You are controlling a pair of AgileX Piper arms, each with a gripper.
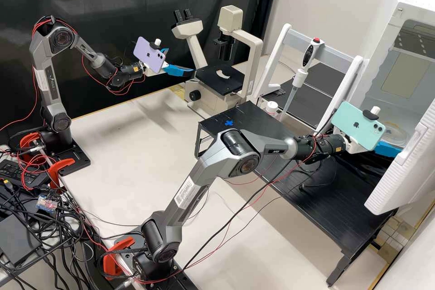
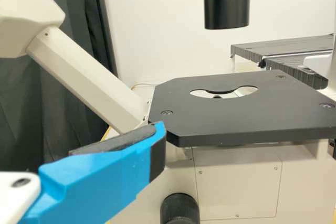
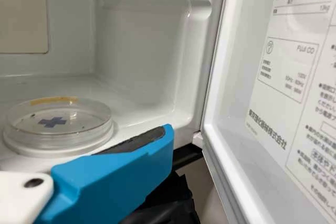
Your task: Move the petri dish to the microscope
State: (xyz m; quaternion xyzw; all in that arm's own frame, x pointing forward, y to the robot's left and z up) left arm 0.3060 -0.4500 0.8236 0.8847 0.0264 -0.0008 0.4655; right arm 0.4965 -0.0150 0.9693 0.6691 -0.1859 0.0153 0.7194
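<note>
In the high view, my left gripper (image 1: 181, 60) is open beside the microscope (image 1: 220, 78). In the left wrist view, one blue finger of the left gripper (image 2: 160, 129) stands before the black microscope stage (image 2: 226, 114), its pad bare. My right gripper (image 1: 386, 148) is at the mouth of the white incubator. The clear round petri dish (image 1: 393, 135) lies inside on the floor. In the right wrist view, the petri dish (image 3: 58, 127) bears a blue cross and an orange strip; the right gripper (image 3: 167, 132) is open, one finger beside the dish, its pad touching nothing.
The incubator door (image 1: 408, 167) hangs open beside the right gripper. A black rack table (image 1: 317, 199) with a blue cross mark (image 1: 229, 123) lies under the right arm. A pipette (image 1: 299, 77) hangs on a white stand (image 1: 272, 61) behind it. Cables trail along the right arm.
</note>
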